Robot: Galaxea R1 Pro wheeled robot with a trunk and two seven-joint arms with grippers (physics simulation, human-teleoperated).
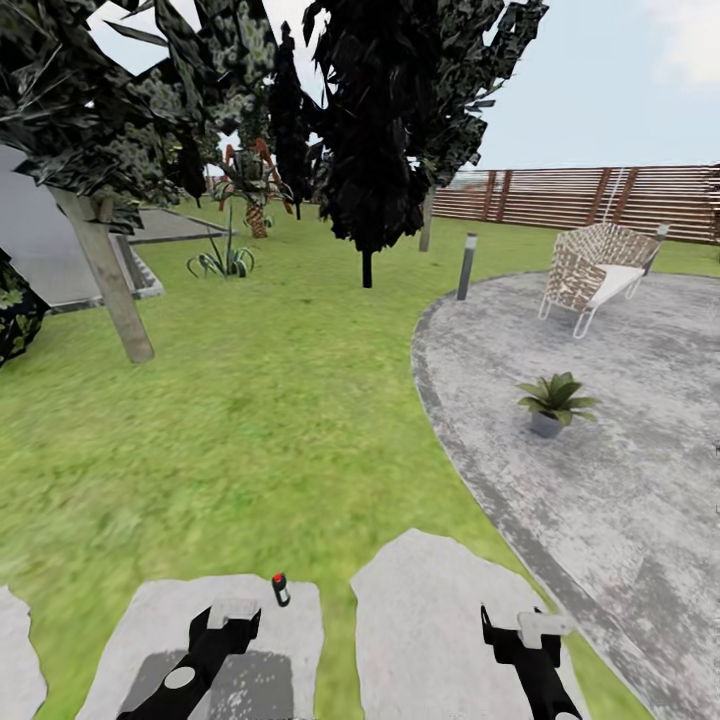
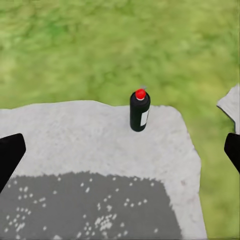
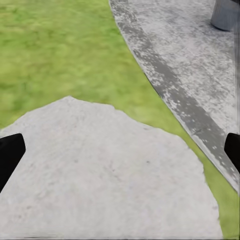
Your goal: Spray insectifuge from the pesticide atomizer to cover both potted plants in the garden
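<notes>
Both arms are matte black, each carrying a pale grey block near its tool; the left tool (image 1: pixel 232 628) arm bears a round grey disc, and the right tool (image 1: pixel 512 633) has angular black fingers.

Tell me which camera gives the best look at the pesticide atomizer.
The left wrist view: the pesticide atomizer stands upright on a stepping stone, red cap and white label clear. The head view shows it tiny.

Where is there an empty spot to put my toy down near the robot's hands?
The pale stepping stone ahead of the right hand is bare, edged by grass. The other stone has free room too, except near its far edge, where the small dark spray bottle with a red cap stands.
</notes>
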